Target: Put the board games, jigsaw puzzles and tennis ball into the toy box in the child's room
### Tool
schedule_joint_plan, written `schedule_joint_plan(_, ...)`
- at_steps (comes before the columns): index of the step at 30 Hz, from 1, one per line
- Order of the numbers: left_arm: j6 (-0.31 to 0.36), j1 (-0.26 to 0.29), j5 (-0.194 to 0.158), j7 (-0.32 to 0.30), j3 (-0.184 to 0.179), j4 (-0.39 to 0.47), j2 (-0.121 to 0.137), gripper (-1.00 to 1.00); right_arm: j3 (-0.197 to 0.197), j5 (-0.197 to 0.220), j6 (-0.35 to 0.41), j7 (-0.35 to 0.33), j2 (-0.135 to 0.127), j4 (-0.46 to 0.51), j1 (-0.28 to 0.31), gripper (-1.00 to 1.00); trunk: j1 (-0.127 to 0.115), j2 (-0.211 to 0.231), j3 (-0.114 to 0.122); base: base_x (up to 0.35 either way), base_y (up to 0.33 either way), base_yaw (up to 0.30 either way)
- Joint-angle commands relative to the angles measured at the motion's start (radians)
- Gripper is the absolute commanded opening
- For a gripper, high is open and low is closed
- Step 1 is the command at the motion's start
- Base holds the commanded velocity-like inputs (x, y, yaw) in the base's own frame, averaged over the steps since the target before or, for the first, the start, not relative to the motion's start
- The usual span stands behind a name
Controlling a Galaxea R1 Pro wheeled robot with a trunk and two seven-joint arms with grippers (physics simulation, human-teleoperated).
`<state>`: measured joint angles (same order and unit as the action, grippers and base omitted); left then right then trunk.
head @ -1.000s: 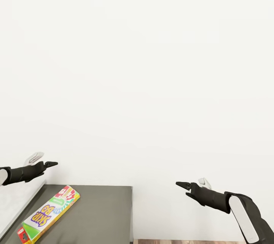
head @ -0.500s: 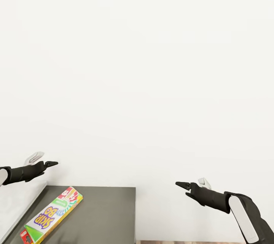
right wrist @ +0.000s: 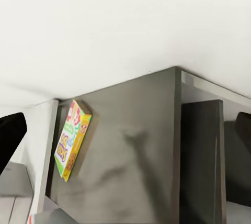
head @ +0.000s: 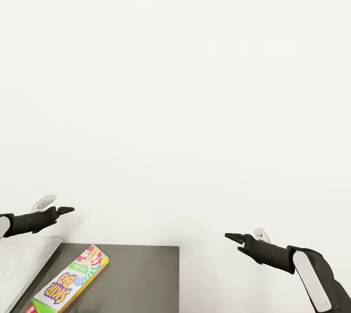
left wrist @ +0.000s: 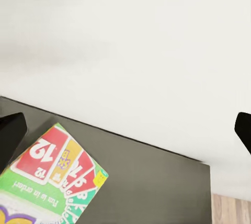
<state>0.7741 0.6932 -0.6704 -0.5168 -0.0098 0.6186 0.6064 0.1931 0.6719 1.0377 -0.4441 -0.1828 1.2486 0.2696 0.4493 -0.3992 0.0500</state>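
Observation:
One board game (head: 70, 281), a green-red box with yellow letters, lies flat on the dark lower section of the table (head: 141, 279). My left gripper (head: 67, 210) hovers above and behind it, open and empty. In the left wrist view the box (left wrist: 52, 177) sits below the spread fingertips (left wrist: 10, 135). My right gripper (head: 231, 236) hangs open and empty off the table's right end, in front of the wall. The right wrist view shows the same box (right wrist: 71, 140) on the dark surface (right wrist: 130, 150). The toy box, bed, jigsaw puzzles and tennis ball are out of view.
A plain white wall (head: 175, 84) stands close behind the table. The table's pale grey top (head: 24, 259) adjoins the dark section on the left. Wooden floor (left wrist: 230, 211) lies past the dark section's right end.
The whole picture has shifted, so the camera has moved: table and game box now sit further right and lower. Both arms hold the same pose.

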Motion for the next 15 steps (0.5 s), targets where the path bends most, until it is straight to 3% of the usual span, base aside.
schedule_joint_plan(1, 0.005, 0.0, -0.005, 0.0, -0.001, 0.0, 0.001, 1.0, 0.002, -0.01, 0.004, -0.011, 0.0, 0.0, 0.0, 1.0, 0.001, -0.001, -0.001, 0.185, 0.119, 0.067)
schedule_joint_plan(6, 0.005, 0.0, -0.005, 0.0, -0.001, 0.0, 0.001, 1.0, 0.002, -0.009, 0.004, -0.011, 0.0, 0.0, 0.0, 1.0, 0.001, -0.001, -0.005, 0.124, 0.089, 0.07)
schedule_joint_plan(15, 0.005, 0.0, -0.005, -0.001, -0.001, 0.0, 0.001, 1.0, 0.002, -0.009, 0.004, -0.011, 0.0, 0.0, 0.0, 1.0, 0.001, -0.001, -0.012, 0.015, 0.089, 0.073)
